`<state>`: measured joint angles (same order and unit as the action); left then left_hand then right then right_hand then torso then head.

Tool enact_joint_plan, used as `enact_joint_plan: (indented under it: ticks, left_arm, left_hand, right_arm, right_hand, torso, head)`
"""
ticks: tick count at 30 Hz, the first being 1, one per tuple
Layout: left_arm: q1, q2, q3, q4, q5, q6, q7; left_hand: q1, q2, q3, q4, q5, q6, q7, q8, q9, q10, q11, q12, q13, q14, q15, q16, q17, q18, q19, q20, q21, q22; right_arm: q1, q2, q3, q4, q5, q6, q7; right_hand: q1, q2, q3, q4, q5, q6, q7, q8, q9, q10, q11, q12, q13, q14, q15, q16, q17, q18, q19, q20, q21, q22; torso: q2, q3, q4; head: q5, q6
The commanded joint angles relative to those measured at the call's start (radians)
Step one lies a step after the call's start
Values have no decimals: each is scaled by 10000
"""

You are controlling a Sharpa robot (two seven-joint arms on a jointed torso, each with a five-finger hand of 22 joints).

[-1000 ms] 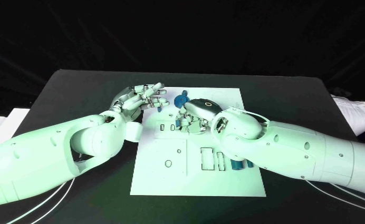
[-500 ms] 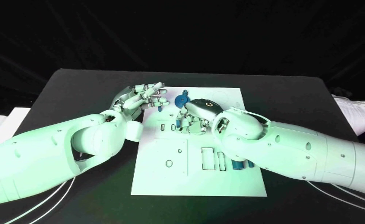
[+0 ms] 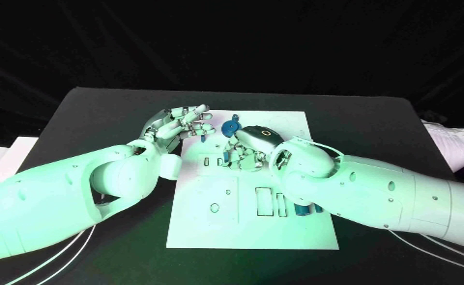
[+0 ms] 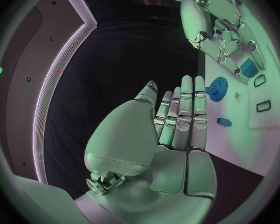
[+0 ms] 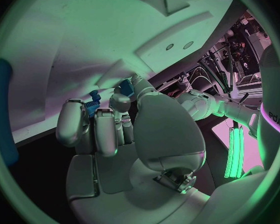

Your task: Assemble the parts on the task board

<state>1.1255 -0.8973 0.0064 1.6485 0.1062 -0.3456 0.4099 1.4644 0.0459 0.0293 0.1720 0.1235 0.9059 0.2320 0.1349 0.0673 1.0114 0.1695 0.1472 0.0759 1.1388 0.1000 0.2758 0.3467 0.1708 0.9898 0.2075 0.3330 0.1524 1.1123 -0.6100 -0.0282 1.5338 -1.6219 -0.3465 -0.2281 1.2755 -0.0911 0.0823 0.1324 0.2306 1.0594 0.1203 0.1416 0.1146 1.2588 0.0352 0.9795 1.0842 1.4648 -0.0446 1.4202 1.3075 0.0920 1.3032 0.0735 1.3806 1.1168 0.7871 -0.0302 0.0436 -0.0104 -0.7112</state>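
My left hand is flat, fingers straight together, holding nothing; my right hand is palm-down, fingers curled, a small blue part at its fingertips.

The board lies in the middle of the table, its long side running from near to far. A gear stands near the board's far edge. The left hand is held at the board's far left corner, just left of the gear. The right hand is set over the board just nearer than the gear. A part lies at the board's right edge, beside slots.
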Motion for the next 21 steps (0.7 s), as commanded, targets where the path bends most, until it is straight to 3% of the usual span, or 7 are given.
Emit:
enact_joint_plan:
  ticks: [1,4,10,21]
  left_arm:
    - [5,20,6,5,-57,56,33]
    - [5,25,5,-1,-57,77,27]
    - [5,32,5,-19,-57,101,7]
    - [4,35,4,-60,-57,121,-34]
  left_hand:
    - [82,-16,14,-52,66,-28,-46,-54,-6,-21,-38,-48,-9,-73,21,55,11,103,-53,16,-23,-4]
    - [82,-16,14,-52,66,-28,-46,-54,-6,-21,-38,-48,-9,-73,21,55,11,103,-53,16,-23,-4]
    - [82,-16,14,-52,66,-28,-46,-54,-6,-21,-38,-48,-9,-73,21,55,11,103,-53,16,-23,-4]
    - [77,-4,28,-55,64,-28,-39,-58,-6,-24,-34,-52,-13,-73,23,61,26,102,-54,16,-19,-2]
  right_arm:
    - [-71,-17,-58,-35,77,-287,-76]
    - [-77,-14,-58,-9,137,-721,-55]
    - [-90,-20,-57,60,271,-1421,71]
    - [-93,-224,-51,326,696,-1561,434]
  right_hand:
    - [-73,-73,-127,2,-42,-153,8,-108,-37,-135,27,-115,-89,571,106,-77,307,50,-126,16,-101,-103]
    - [-88,-133,-321,48,266,-311,63,-194,-66,-278,77,-274,-234,547,150,-144,234,77,-215,55,-191,-252]
    - [-15,-147,-557,98,405,-606,164,-337,-113,-618,170,-633,-570,476,231,-302,46,136,-414,125,-371,-568]
    - [36,-143,-667,123,439,-715,203,-384,-126,-739,209,-716,-668,434,265,-393,-63,165,-510,160,-461,-719]
  torso:
    - [-1,-2,5]
    - [1,0,4]
    - [1,1,6]
    - [-1,3,-3]
  head:
    - [-13,1]
    - [-27,15]
    - [-41,36]
    - [-32,43]
